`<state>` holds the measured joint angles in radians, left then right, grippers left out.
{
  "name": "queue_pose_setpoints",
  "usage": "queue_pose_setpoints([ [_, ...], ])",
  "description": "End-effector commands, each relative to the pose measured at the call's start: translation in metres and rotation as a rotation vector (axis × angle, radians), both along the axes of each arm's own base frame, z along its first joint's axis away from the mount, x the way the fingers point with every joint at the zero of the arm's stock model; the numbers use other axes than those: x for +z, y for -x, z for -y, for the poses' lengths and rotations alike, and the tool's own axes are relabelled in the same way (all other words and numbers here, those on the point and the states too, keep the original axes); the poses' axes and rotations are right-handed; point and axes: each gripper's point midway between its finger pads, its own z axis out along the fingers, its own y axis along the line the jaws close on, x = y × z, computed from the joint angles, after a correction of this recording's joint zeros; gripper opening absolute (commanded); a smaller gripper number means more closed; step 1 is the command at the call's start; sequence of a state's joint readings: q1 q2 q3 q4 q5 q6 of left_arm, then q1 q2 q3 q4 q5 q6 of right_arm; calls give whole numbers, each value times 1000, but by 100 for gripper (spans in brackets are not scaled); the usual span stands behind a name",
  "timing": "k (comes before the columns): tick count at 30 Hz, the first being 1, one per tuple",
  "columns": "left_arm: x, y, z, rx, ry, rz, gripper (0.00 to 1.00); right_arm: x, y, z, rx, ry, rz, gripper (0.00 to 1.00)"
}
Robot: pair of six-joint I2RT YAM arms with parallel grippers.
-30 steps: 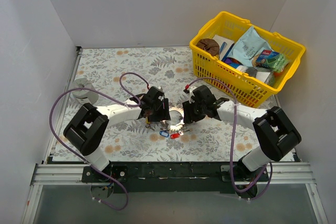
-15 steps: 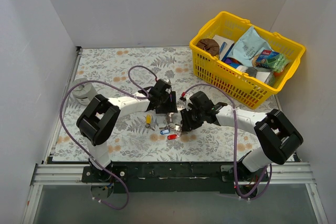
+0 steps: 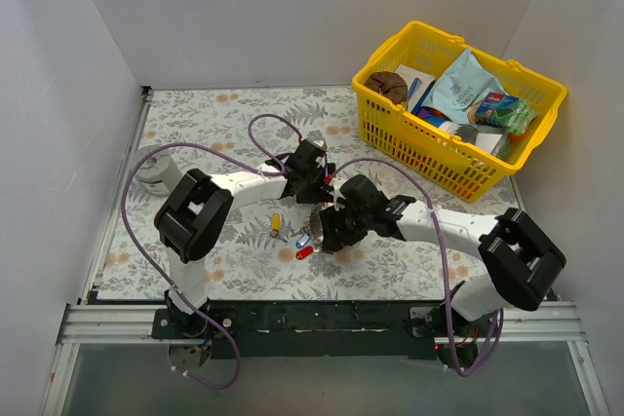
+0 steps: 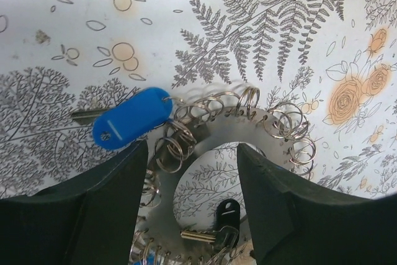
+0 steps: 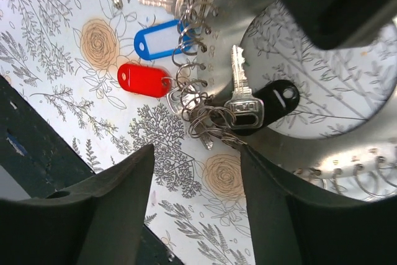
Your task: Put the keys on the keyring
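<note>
Mid-table, both arms are now crowding over the keyring; a second ago they were sitting either side of it. Left gripper is hovering over the ring's far side and right gripper is pushing in from the right. Both claws are standing apart, clamping nothing. Key cluster is drifting slightly left with them. Yellow key is now lying exposed on the table, alone, just left of the cluster and off the ring, so I'm reading the job as unfinished. Blue key and red key are seemingly hanging off small split rings. Keyring is lying flat, looking like a wide silver loop strung with many small rings, with a black-tagged key sitting inside it.
</note>
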<state>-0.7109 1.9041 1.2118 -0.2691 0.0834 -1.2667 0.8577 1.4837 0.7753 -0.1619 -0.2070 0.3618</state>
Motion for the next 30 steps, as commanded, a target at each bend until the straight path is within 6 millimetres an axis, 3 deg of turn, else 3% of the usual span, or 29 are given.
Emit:
queue_pose_setpoints([
  [1,42,-6,-9,16,-1,105,59,47,-23,-7,-29,-66,148,69],
  [7,63,2,-28,67,11,136,61,71,-46,3,-93,-55,282,76],
  [11,61,17,-42,89,11,117,61,58,-59,12,-122,8,296,75],
  [17,38,37,-66,117,-45,66,61,30,-69,28,-162,92,247,74],
  [22,28,42,-65,117,-41,29,62,12,-80,45,-221,113,187,74],
  [30,12,36,-44,76,-21,-36,62,-9,-67,53,-221,95,98,73],
])
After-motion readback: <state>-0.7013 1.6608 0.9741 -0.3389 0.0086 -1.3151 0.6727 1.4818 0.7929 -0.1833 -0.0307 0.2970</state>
